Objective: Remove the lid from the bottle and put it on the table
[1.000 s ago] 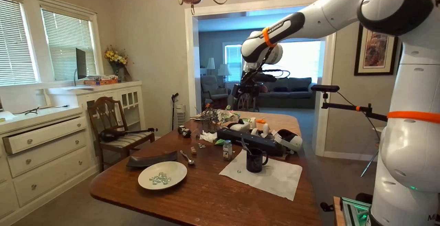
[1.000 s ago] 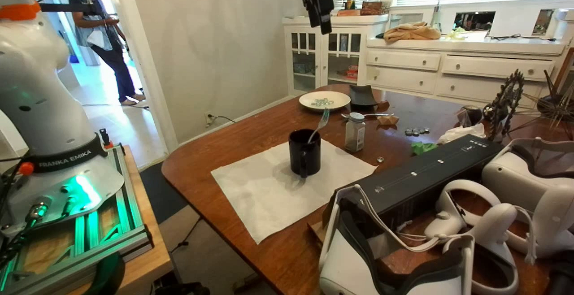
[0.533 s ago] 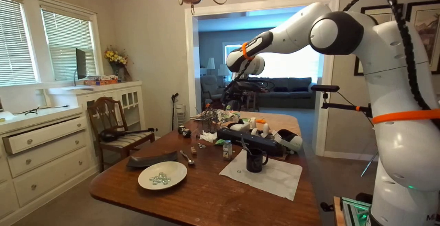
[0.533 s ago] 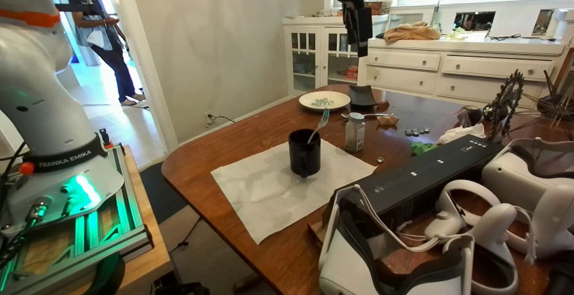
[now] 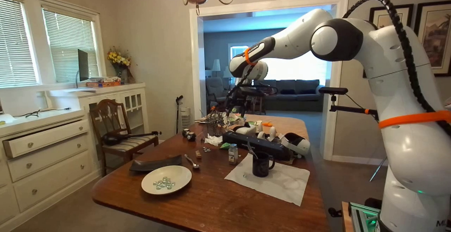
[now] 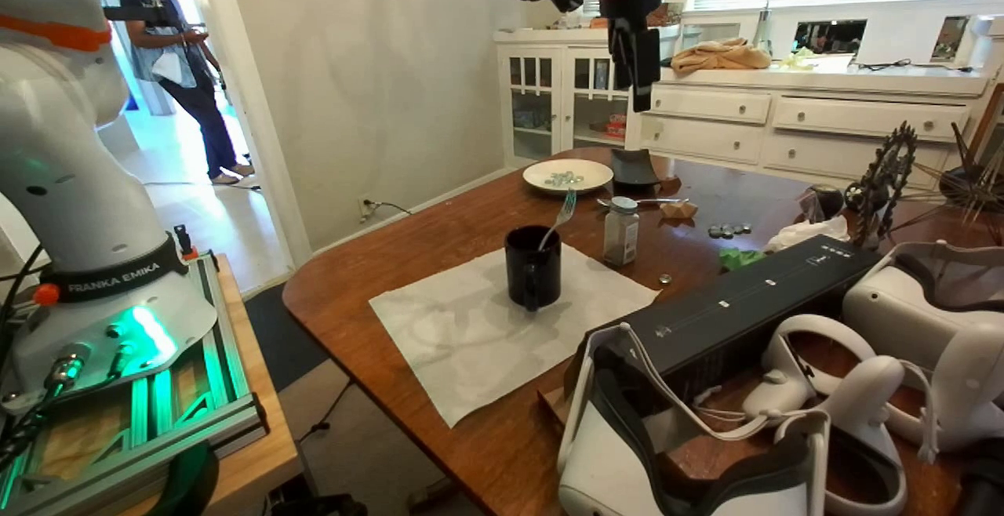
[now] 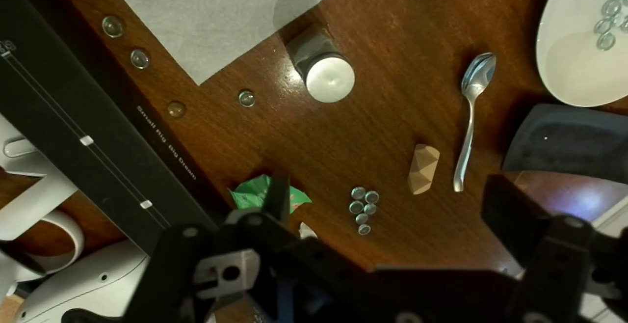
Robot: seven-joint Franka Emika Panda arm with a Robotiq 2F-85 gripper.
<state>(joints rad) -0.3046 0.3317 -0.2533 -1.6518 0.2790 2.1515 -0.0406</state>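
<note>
Hovering fingers (image 7: 512, 220) apart, bare table (image 7: 407, 92) between bottle (image 6: 620, 235) and spoon (image 7: 478, 78).

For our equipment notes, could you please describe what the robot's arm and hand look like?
The arm is glossy white with a black-and-white elbow cover, orange bands and a black ribbed cable; its black base collar reads FRANKA EMIKA. The hand is black, with angular, linked fingers and a metallic plate.
</note>
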